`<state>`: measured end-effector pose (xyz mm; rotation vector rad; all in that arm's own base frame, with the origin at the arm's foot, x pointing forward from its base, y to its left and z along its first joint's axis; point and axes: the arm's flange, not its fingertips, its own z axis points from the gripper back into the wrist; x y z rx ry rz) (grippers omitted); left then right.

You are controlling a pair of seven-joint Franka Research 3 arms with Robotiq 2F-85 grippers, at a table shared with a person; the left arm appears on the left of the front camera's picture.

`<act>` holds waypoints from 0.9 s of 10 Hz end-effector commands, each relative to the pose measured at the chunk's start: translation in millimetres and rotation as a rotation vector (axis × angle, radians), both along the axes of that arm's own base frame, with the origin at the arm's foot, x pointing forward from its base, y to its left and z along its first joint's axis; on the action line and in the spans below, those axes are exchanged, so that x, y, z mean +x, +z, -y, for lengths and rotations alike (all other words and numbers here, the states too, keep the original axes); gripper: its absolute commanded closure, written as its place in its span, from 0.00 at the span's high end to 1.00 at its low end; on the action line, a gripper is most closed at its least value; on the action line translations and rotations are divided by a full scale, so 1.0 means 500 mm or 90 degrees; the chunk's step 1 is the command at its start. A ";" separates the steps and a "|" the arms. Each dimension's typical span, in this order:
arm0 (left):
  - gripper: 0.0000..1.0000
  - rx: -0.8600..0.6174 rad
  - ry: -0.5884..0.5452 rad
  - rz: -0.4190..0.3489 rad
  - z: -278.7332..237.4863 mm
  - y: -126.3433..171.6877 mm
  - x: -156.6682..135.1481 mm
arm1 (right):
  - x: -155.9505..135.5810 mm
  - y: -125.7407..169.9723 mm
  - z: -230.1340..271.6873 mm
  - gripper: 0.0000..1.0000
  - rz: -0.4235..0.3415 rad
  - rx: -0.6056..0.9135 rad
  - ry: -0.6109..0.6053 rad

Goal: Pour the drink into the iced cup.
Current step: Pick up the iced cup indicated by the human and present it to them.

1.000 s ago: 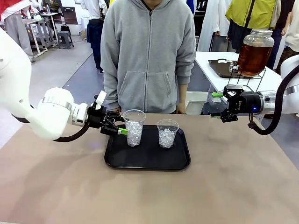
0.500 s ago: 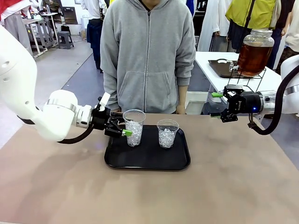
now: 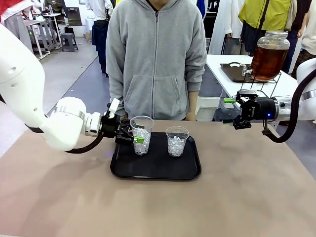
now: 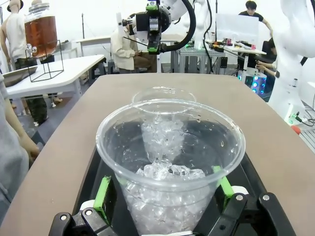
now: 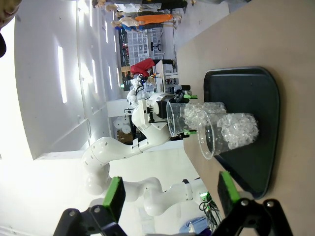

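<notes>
Tabletop (image 3: 247,197): iced cup (image 3: 141,134) stands between left fingers (image 4: 103,195).

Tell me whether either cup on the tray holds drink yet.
No, the left cup and right cup on the tray hold only ice.

**Gloss and Matt**

The black plastic tray (image 3: 190,169) has a dull sheen. On it, the ice-filled clear plastic cup (image 3: 141,136) at ten o'clock and the second clear plastic cup (image 3: 177,141) at one o'clock look thin and glossy. The tan tabletop (image 3: 247,197) is smooth and matt. At two o'clock, the shiny glass jar (image 3: 274,42) shows the amber drink (image 3: 267,63).
</notes>
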<state>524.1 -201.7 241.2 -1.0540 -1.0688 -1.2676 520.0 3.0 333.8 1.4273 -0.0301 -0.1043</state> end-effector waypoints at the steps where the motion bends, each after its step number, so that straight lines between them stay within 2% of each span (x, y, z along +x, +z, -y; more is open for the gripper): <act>1: 1.00 -0.018 0.009 0.017 0.013 -0.009 0.004 | 0.001 0.002 0.000 1.00 0.002 0.001 -0.001; 3: 1.00 -0.015 -0.002 0.010 0.015 -0.008 0.000 | 0.001 0.002 0.000 1.00 0.002 0.001 -0.001; 4: 0.81 -0.024 -0.005 -0.006 0.016 -0.011 -0.001 | 0.001 0.002 0.000 1.00 0.002 0.001 -0.001; 5: 0.78 -0.024 0.001 0.003 0.017 -0.015 -0.002 | 0.001 0.002 0.000 1.00 0.002 0.001 -0.001; 9: 0.78 -0.051 0.037 -0.002 0.012 0.000 -0.007 | 0.001 0.002 0.000 1.00 0.002 0.001 -0.001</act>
